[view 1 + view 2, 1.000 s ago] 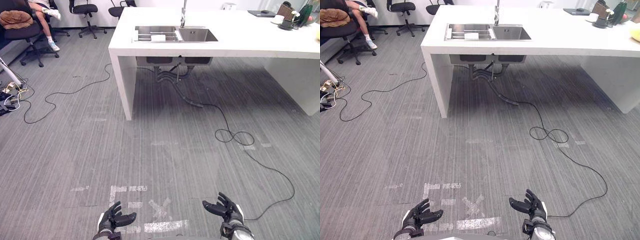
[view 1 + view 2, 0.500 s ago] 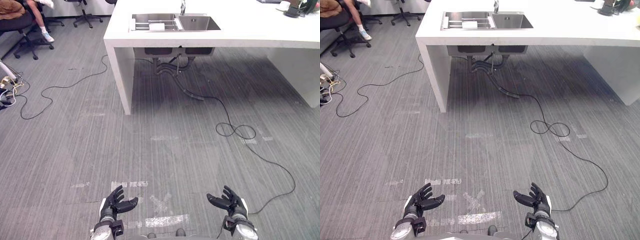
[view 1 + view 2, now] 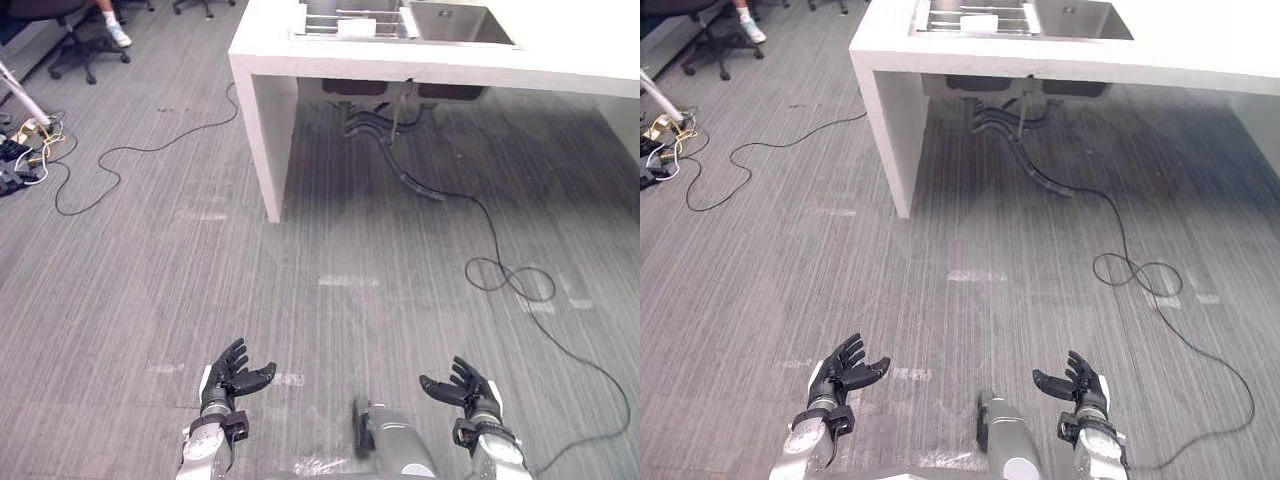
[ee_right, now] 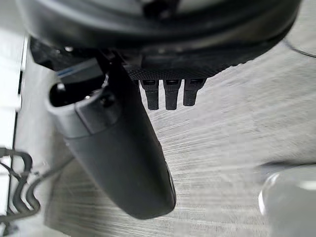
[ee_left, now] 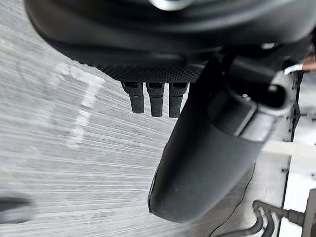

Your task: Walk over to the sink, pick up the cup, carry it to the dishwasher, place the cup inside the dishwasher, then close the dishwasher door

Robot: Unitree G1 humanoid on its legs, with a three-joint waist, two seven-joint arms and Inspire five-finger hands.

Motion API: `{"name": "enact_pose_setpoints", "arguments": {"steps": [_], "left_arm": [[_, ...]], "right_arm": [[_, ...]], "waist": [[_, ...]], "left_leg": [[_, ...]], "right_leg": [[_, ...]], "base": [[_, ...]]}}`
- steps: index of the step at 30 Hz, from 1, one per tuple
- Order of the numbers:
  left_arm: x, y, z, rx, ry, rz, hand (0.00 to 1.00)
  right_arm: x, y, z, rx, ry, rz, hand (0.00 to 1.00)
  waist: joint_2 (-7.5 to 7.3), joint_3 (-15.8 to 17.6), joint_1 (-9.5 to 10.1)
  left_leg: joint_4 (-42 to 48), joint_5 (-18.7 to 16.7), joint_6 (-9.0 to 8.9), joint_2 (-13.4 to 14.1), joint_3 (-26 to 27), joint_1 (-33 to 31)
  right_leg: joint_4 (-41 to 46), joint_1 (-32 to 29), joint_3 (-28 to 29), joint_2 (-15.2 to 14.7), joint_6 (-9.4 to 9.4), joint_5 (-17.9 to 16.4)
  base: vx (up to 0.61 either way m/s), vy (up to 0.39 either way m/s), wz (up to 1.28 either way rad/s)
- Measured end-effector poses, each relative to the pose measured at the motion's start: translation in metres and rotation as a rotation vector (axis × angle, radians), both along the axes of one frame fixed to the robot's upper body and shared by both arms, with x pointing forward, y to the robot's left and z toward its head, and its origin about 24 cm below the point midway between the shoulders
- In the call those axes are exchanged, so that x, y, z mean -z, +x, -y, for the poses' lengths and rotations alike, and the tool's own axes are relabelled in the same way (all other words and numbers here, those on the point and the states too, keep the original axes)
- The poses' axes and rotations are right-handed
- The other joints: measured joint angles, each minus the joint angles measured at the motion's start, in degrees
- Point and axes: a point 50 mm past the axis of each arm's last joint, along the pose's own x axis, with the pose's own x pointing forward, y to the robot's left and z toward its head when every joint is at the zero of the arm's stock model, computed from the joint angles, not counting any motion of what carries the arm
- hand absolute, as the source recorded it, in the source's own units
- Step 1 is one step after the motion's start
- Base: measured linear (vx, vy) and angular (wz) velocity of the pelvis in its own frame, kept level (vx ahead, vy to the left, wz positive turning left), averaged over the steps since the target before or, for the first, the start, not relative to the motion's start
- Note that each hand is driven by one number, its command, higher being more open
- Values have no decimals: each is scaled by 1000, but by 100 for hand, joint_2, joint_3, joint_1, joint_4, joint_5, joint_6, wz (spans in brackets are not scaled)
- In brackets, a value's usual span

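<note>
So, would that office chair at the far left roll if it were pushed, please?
Probably: the chair stands on a star base that seems to have casters, so it should roll on the flat floor. A person's foot beside it might block it.

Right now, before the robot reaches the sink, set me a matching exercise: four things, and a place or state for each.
1 left hand
2 sink
3 drain pipes
4 office chair

A beneath the white counter
B far left, beyond the counter's end
C open, holding nothing
D set into the counter top

Pairs: 1-C, 2-D, 3-A, 4-B
</note>
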Motion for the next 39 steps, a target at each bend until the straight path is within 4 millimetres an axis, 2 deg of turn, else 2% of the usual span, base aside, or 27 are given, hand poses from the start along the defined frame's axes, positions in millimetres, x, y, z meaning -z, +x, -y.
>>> {"name": "enact_pose_setpoints", "arguments": {"steps": [1, 2, 3, 4, 6, 7, 10, 12, 13, 14, 15, 17, 18, 20, 21, 22, 23, 24, 26, 29, 30, 31, 32, 35, 37, 38, 39], "left_arm": [[0, 0, 2, 1, -6, 0, 90], [0, 2, 9, 1, -27, 9, 90], [0, 3, 13, -1, -40, 14, 90], [0, 0, 19, -5, -62, 16, 90], [-2, -1, 28, 2, -92, 37, 90], [-3, 0, 31, 6, -99, 43, 90], [-11, 6, 37, 32, -112, 91, 90], [-11, 5, 38, 32, -117, 90, 90], [-10, 5, 39, 30, -119, 87, 90], [-9, 4, 39, 30, -118, 82, 90], [-7, 3, 37, 32, -114, 68, 90], [-5, 3, 33, 36, -99, 57, 90], [-3, -1, 32, 34, -99, 40, 90], [0, -7, 32, 44, -94, 16, 90], [0, -9, 34, 79, -85, 8, 90], [-1, -7, 35, 98, -80, 11, 90], [-1, -7, 35, 104, -78, 13, 90], [-3, -4, 36, 108, -78, 24, 90], [-6, 2, 38, 120, -77, 42, 90], [-9, 9, 37, 122, -75, 62, 90], [-9, 9, 35, 114, -70, 63, 90], [-9, 10, 32, 110, -64, 60, 90], [-7, 9, 37, 103, -77, 48, 90], [-18, 18, 39, 106, -76, 109, 90], [-37, 26, 46, 116, -83, 202, 90], [-55, 31, 51, 121, -94, 291, 90], [-76, 36, 56, 132, -103, 395, 90]], "right_arm": [[-1, 1, -1, -1, 0, 7, 90], [-3, 2, -1, -4, -1, 23, 90], [-4, 0, -2, -8, -2, 25, 90], [-4, -4, -6, -25, 0, 26, 90], [-8, -1, -17, -23, 23, 72, 90], [-8, -1, -18, -21, 26, 80, 90], [-14, 8, -26, -19, 46, 129, 90], [-11, 6, -27, -6, 53, 115, 90], [-10, 5, -26, 2, 54, 112, 90], [-6, 5, -25, 14, 59, 90, 90], [0, 2, -28, 20, 73, 58, 90], [3, -1, -32, 15, 86, 38, 90], [5, -3, -33, 14, 91, 27, 90], [5, -4, -36, 12, 98, 26, 90], [7, -8, -38, 8, 106, 16, 90], [9, -10, -39, 5, 110, 8, 90], [10, -12, -40, 0, 112, 1, 90], [11, -14, -44, -19, 112, -9, 90], [11, -15, -47, -29, 124, -10, 90], [12, -13, -52, -64, 132, -10, 90], [12, -14, -53, -72, 126, -18, 90], [13, -15, -51, -74, 122, -26, 90], [16, -17, -44, -75, 104, -56, 90], [15, -15, -37, -68, 85, -58, 90], [13, -19, -35, -65, 77, -51, 90], [11, -22, -36, -71, 70, -40, 90], [9, -22, -37, -75, 66, -27, 90]], "waist": [[19, 3, -10], [92, 67, -37], [113, 79, -32], [102, 97, 55], [33, 141, 144], [7, 152, 182], [-25, 154, 326], [-42, 161, 376], [-29, 153, 387], [-26, 150, 414], [-84, 107, 517], [-227, 65, 492], [-249, 59, 522], [-253, 58, 524], [-295, 74, 440], [-322, 89, 373], [-342, 84, 331], [-370, 68, 289], [-386, 54, 258], [-384, 47, 175], [-418, 23, 152], [-410, 25, 148], [-195, -52, 153], [-140, -91, 136], [-137, -83, 119], [-128, -75, 186], [-100, -70, 221]], "left_leg": [[336, 35, -49, 61, 12, -117], [1418, 252, -129, 202, 48, -482], [2106, 533, -96, 275, 102, -730], [3377, 1124, -146, 527, 263, -1191], [4499, 972, -69, 960, 644, -1823], [4559, 939, -33, 1033, 711, -1987], [3793, 780, -14, 1192, 933, -2831], [2008, 787, -66, 840, 904, -2917], [1500, 872, -104, 725, 852, -2914], [681, 1408, -56, 529, 713, -2847], [455, 1811, 144, 366, 751, -2655], [512, 1638, 260, 216, 861, -2672], [713, 1304, 327, 203, 1057, -2580], [667, 1068, 377, 159, 1283, -2236], [575, 870, 450, 38, 1358, -1847], [588, 744, 496, -23, 1365, -1638], [598, 677, 501, -44, 1363, -1521], [591, 517, 502, -56, 1354, -1270], [507, 337, 442, 4, 1319, -964], [265, 233, 287, 184, 1240, -530], [162, 191, 107, 222, 1195, -348], [138, 143, 22, 221, 1150, -274], [120, 167, -51, 435, 991, -218], [283, 673, -155, 556, 779, -116], [1420, 1159, -223, 673, 680, -435], [2550, 1611, -266, 809, 571, -881], [3482, 1450, -335, 984, 609, -1300]], "right_leg": [[-88, 114, -35, 46, -23, -95], [-289, 461, -174, 155, -86, -189], [-436, 686, -202, 218, -118, -213], [-746, 1180, -168, 305, -166, -242], [-1158, 1939, -75, 366, -247, -296], [-1282, 2102, -18, 364, -253, -302], [-1731, 2570, 189, 321, -221, -388], [-1787, 2791, 286, 145, -70, -553], [-1785, 2826, 318, 106, -22, -611], [-1747, 2870, 428, 49, 93, -722], [-1739, 2912, 643, -63, 206, -834], [-1702, 2882, 769, -245, 314, -930], [-1342, 2810, 949, -339, 470, -1041], [-270, 2476, 1111, -418, 673, -1160], [1328, 1914, 1095, -520, 1127, -988], [2171, 1607, 1075, -613, 1297, -910], [2538, 1439, 1039, -649, 1259, -931], [2971, 1090, 836, -720, 1097, -1022], [2969, 656, 466, -770, 786, -1208], [1646, 208, 76, -645, 576, -1288], [774, 176, 77, -516, 539, -978], [560, 193, 53, -496, 110, -574], [582, 272, -98, -314, -110, -376], [458, 628, -237, -209, -288, -576], [-68, 1270, -359, -165, -284, -588], [-452, 1741, -361, -147, -284, -587], [-700, 2091, -375, -112, -284, -587]], "base": [[597, -194, 16], [309, -115, 27], [486, -165, 17], [375, -115, 1], [504, -141, -15], [365, -80, -30], [277, 44, -27], [260, 137, -13], [306, 186, -21], [367, 236, -47], [466, 292, -45], [393, 234, -32], [370, 217, -43], [346, 210, -59], [326, 161, -31], [330, 133, -5], [354, 79, 7], [367, 35, 4], [418, -16, 5], [465, -117, 21], [497, -164, 16], [533, -138, 13], [521, -114, 1], [529, -135, 9], [390, -106, 29], [403, -46, 10], [358, -15, 2]]}}
